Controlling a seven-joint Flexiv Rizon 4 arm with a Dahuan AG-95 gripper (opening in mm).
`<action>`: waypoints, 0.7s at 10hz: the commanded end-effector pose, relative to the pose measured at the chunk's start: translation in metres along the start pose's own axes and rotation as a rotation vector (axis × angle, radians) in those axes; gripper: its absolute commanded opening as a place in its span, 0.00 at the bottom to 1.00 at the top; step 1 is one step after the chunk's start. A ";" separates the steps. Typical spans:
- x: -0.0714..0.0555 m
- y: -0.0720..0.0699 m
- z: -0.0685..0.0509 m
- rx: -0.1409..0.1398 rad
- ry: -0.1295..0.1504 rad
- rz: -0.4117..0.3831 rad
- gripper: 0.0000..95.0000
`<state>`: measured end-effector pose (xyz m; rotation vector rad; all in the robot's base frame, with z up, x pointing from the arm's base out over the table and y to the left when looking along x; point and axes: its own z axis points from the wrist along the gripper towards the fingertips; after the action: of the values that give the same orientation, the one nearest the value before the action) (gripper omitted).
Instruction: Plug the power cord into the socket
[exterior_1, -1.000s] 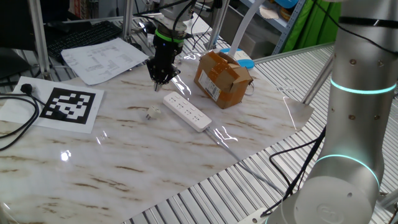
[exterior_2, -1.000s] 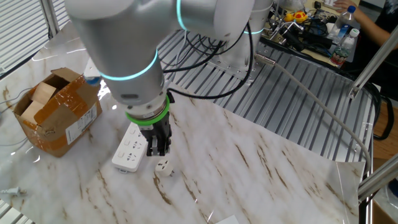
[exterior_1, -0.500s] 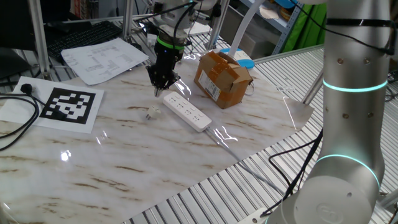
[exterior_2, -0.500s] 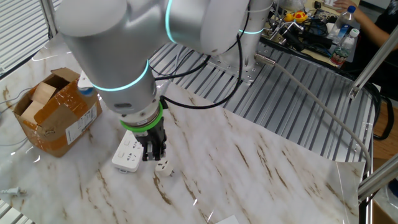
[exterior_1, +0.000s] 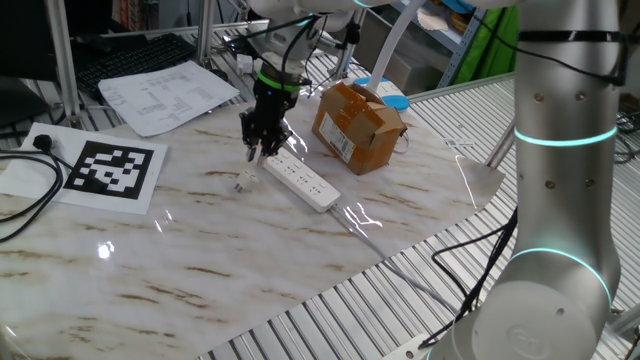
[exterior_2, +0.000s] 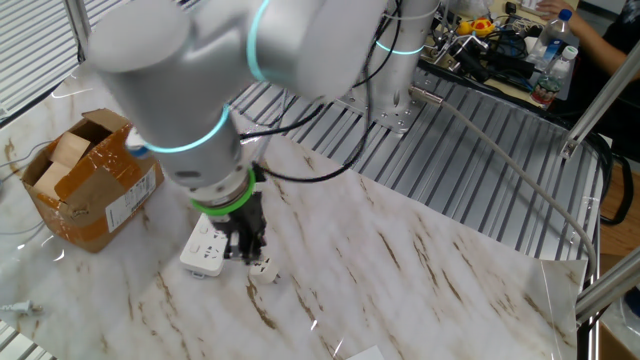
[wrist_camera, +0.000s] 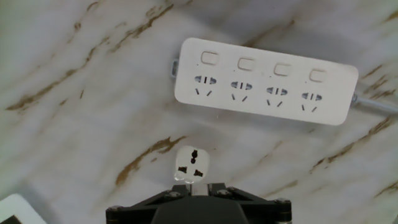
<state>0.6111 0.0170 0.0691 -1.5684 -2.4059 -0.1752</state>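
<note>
One plug (wrist_camera: 191, 165) lies on the counter (wrist_camera: 81, 124) beside the strip (wrist_camera: 264, 81); we see the end effector (exterior_1: 254, 152) just above, its spread unclear.

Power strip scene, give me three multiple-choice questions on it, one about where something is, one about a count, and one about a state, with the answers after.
1. Where does the small white plug piece lie?
A. On the marble table beside the power strip, apart from it
B. Inside the cardboard box
C. Seated in an outlet of the strip

2. How many outlets does the hand view show on the power strip?
A. Two
B. Four
C. Six

3. What state are the strip's outlets in?
A. All filled
B. One filled
C. All empty

Answers: 1 A, the hand view shows bare table between plug piece and strip, with the gripper just above the piece. 2 B, four outlets sit in a row, each under its own button. 3 C, every slot shows open, with nothing plugged in.
</note>
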 end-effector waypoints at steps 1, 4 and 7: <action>-0.005 0.002 0.004 0.016 0.040 0.125 0.40; -0.006 0.002 0.005 0.017 0.049 0.185 0.40; -0.006 0.003 0.010 -0.002 0.063 0.201 0.40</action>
<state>0.6165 0.0155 0.0573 -1.7651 -2.1793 -0.1849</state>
